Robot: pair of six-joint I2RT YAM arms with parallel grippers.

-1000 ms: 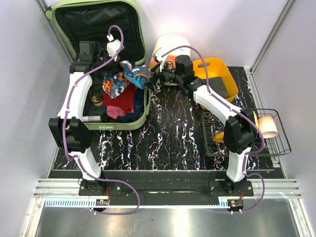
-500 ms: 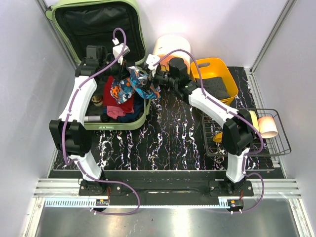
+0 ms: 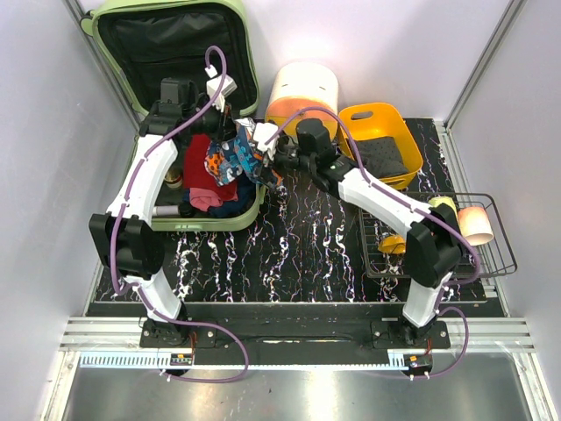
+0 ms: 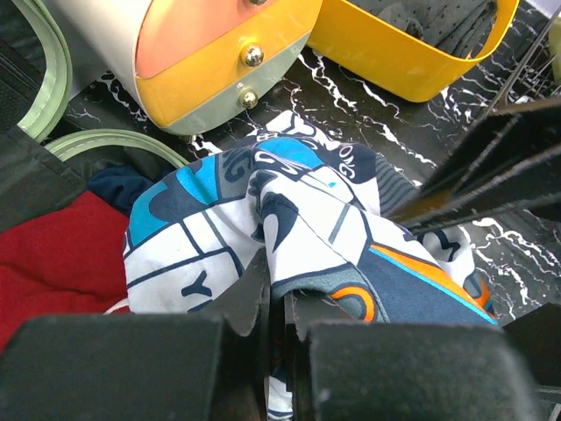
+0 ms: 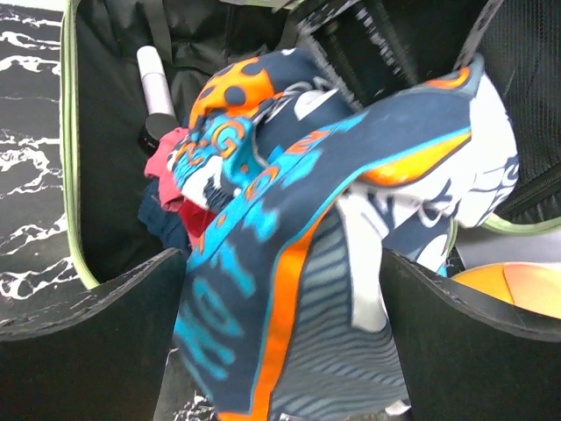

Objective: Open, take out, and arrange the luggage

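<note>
The suitcase is lying open at the far left of the table. Its lid is leaning up against the back wall with the black lining showing, and its base is resting flat on the tabletop. Inside the base, a red garment is lying on darker clothes, and a silver tube is lying near the front rim.

Over the right half of the base, the left gripper is reaching down. In its wrist view its fingers are pressing almost together on a fold of a patterned cloth in blue, white and orange. The cloth is hanging from that pinch above the suitcase's right rim, with the rim just behind and below it.

The right gripper is meeting the same cloth from the right, just outside the suitcase's right edge. Its fingers are standing wide apart, and the cloth is bunching into the whole gap between them. Whether they are squeezing it cannot be told. Neither gripper is touching the suitcase shell.

Further right, a cream-and-orange round box is standing beside the lid. Next to it an orange bin is holding a dark cloth. A wire basket is sitting at the table's right edge.
</note>
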